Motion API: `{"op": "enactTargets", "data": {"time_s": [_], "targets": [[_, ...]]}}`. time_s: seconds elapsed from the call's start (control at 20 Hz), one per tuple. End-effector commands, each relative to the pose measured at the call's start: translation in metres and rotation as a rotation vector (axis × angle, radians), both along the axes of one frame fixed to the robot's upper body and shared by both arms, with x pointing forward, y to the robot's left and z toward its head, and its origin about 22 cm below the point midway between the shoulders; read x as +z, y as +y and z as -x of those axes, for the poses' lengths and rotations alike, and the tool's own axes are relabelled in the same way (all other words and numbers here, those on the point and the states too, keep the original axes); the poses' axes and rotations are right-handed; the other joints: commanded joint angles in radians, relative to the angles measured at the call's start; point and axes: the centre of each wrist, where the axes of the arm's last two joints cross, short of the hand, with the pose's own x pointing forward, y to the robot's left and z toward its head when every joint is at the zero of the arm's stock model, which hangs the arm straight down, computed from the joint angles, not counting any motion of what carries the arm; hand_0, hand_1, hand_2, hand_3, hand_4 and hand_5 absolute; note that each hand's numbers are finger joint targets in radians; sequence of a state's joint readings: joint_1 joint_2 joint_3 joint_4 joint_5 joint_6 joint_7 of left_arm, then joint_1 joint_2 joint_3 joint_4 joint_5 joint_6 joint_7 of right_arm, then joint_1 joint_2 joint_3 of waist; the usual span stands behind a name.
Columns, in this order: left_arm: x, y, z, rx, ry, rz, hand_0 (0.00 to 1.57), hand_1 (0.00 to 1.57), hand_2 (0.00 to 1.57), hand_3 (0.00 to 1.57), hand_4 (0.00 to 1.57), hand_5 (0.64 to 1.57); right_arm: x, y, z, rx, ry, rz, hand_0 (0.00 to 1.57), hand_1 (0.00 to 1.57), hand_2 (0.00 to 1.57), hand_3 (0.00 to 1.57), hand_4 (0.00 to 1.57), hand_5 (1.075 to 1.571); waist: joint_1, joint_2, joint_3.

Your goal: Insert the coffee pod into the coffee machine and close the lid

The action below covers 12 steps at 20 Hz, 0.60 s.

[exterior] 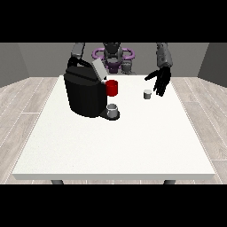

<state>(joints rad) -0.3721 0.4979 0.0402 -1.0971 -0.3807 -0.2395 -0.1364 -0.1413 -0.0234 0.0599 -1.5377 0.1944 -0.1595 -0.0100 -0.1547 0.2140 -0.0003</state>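
Black fingers of the hand at the view's right [160, 80] hang relaxed, holding nothing, just beside the coffee pod [147, 94] on the white worktop [115, 146]; a careless approach may tip it.

Bare test room; grey walls [213, 62]; wood-plank floor [22, 111]; white table [115, 146]

Even, soft light fills the room and the white desk [111, 146] is the brightest thing in it, with no glare on its top; the wooden floor [20, 111] and grey walls sit a shade dimmer. The black coffee machine [84, 95] stays very dark, showing only a faint sheen along its upper edge; shadows under things are weak and short. Edges look straight, without bending toward the sides.
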Motion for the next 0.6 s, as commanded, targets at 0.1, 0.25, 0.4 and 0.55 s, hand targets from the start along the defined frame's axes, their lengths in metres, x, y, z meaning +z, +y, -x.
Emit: {"op": "enactTargets", "data": {"time_s": [0.1,0.25,0.4,0.55], "targets": [[-0.015,0.014,-0.006,0.010,-0.019,-0.094,0.00,0.00,0.29,0.00,0.00,1.571,-0.007,-0.006,-0.006,0.018,0.001,-0.046,0.00,0.00,0.00,0.00,0.00,1.571,0.000,0.047,0.0000],[-0.012,0.006,-0.020,0.020,-0.099,-0.115,0.49,0.49,0.72,0.49,0.00,1.571,0.008,0.002,-0.021,0.021,-0.008,-0.035,0.00,0.00,0.00,0.00,0.00,1.571,0.005,0.078,-0.0003],[-0.034,-0.038,-0.022,0.005,-0.068,-0.192,0.94,0.94,0.95,0.69,0.08,1.571,0.001,0.009,-0.022,0.029,0.086,0.008,0.00,0.00,0.00,0.00,0.00,1.571,0.007,0.008,-0.0002],[-0.021,-0.024,-0.029,-0.043,-0.159,-0.256,1.07,1.07,1.11,0.91,0.45,1.571,0.006,0.008,-0.028,0.040,0.062,0.006,0.00,0.00,0.00,0.00,0.00,1.571,0.002,0.040,-0.0004]]}}
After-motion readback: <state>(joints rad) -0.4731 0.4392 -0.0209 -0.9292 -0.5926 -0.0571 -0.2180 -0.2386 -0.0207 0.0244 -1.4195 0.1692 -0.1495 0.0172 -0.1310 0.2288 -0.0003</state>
